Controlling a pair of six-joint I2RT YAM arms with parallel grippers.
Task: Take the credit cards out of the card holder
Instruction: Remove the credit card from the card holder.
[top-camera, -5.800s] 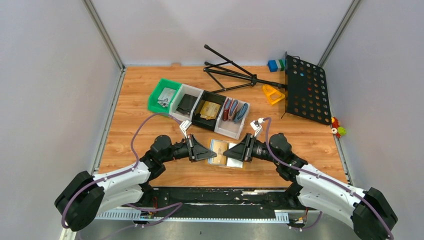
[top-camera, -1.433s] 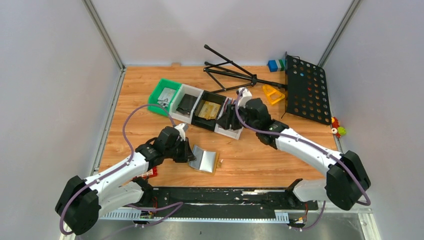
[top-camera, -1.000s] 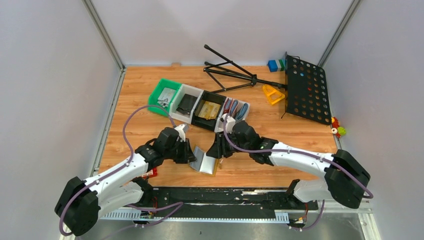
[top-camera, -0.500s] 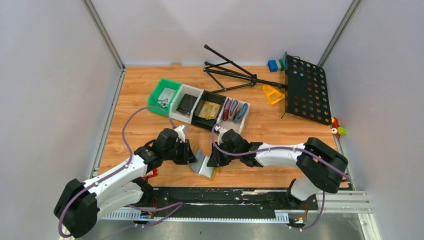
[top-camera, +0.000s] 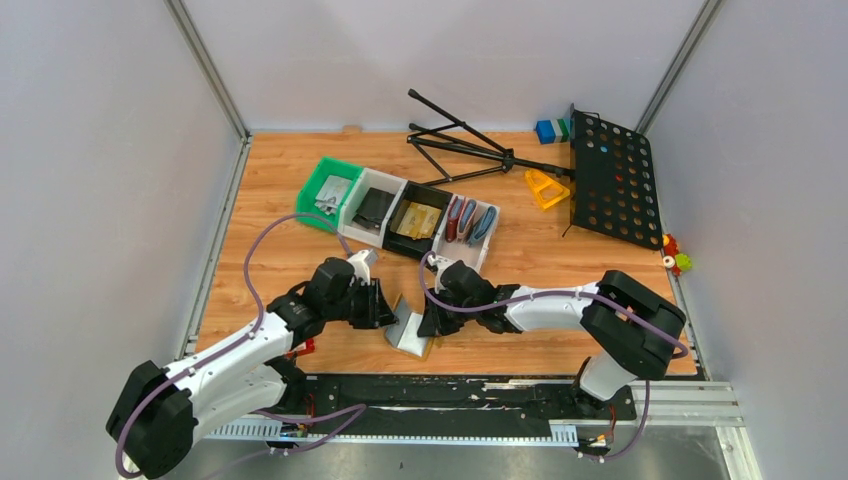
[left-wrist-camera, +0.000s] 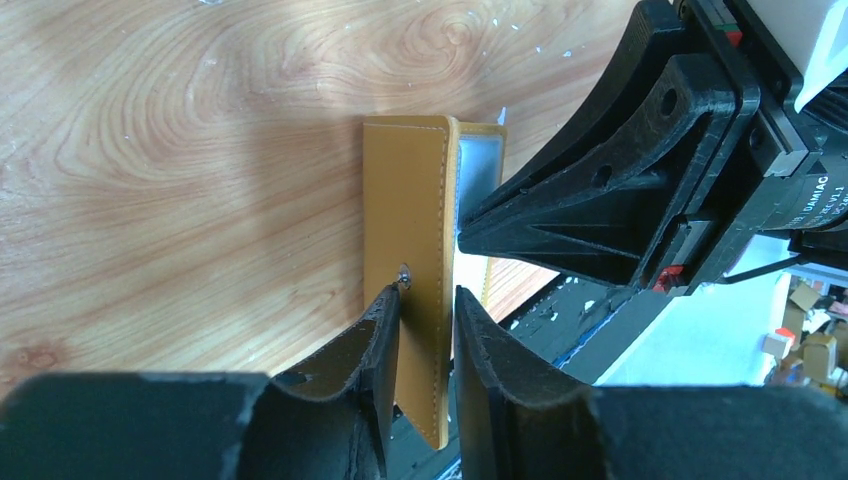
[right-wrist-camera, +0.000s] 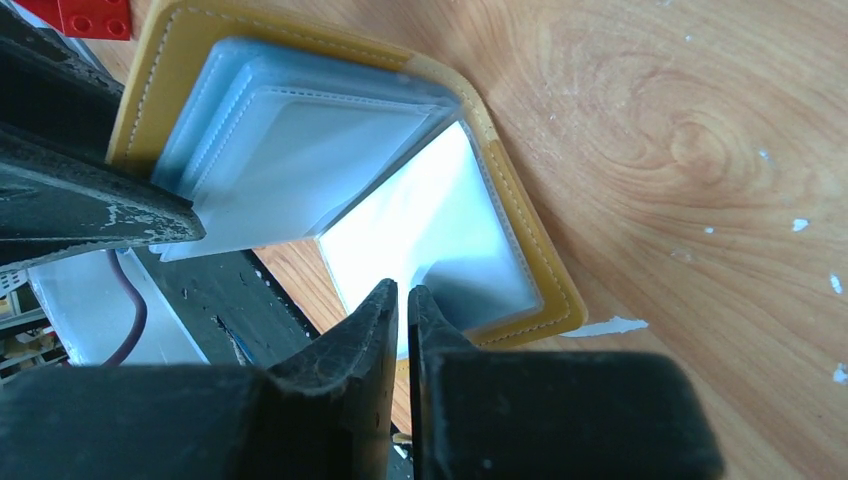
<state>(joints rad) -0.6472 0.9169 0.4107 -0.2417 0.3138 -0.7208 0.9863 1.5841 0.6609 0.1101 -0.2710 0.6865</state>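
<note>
We see the small mustard-yellow bifold card holder (top-camera: 408, 332) standing half open on the wooden table (top-camera: 560, 270), close to the near edge, between the two arms. The left gripper (left-wrist-camera: 425, 300) is closing on the flap at the left. One finger is on the outer face just beside the round stud (left-wrist-camera: 404, 270), the other on the inner side. The right gripper (right-wrist-camera: 400, 292) has its fingers almost together, the tips against the pale grey-blue lining (right-wrist-camera: 440, 230); whether they pinch something, we cannot tell. Flat gold-tan credit cards (top-camera: 418, 219) lie in the black bin (top-camera: 430, 190), farther away.
</note>
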